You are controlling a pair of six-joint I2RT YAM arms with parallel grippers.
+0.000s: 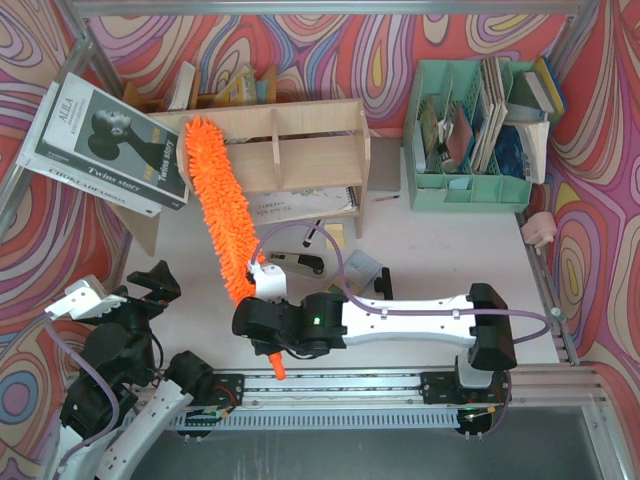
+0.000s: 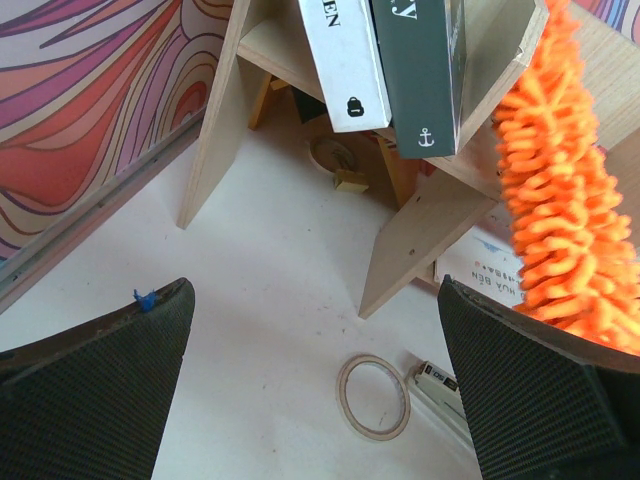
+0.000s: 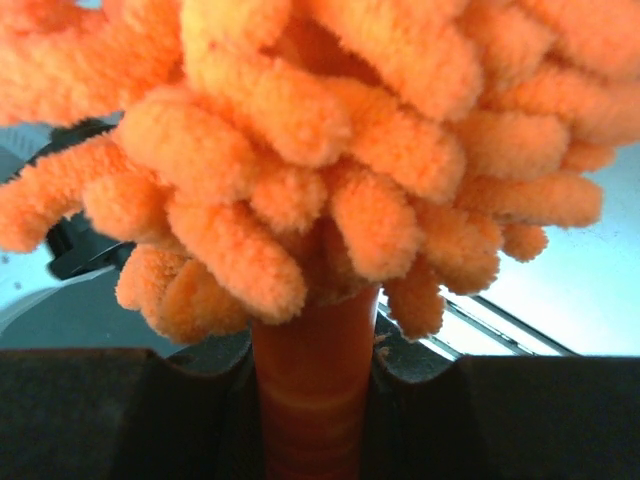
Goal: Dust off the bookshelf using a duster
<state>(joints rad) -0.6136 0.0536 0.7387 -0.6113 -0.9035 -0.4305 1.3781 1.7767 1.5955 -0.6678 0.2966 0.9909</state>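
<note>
Right gripper (image 3: pixel 316 385) is clamped on the duster (image 1: pixel 218 200) handle; left gripper (image 2: pixel 315 385) stands wide and empty. Note the bookshelf (image 1: pixel 300 150): the duster head lies across its left end. Sweep leftward and you may dislodge the leaning book (image 1: pixel 105 145). Press hard and the thin handle may twist in the jaws.

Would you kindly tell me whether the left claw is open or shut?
Open: the left claw holds its black textured pads far apart, gripping nothing.
</note>
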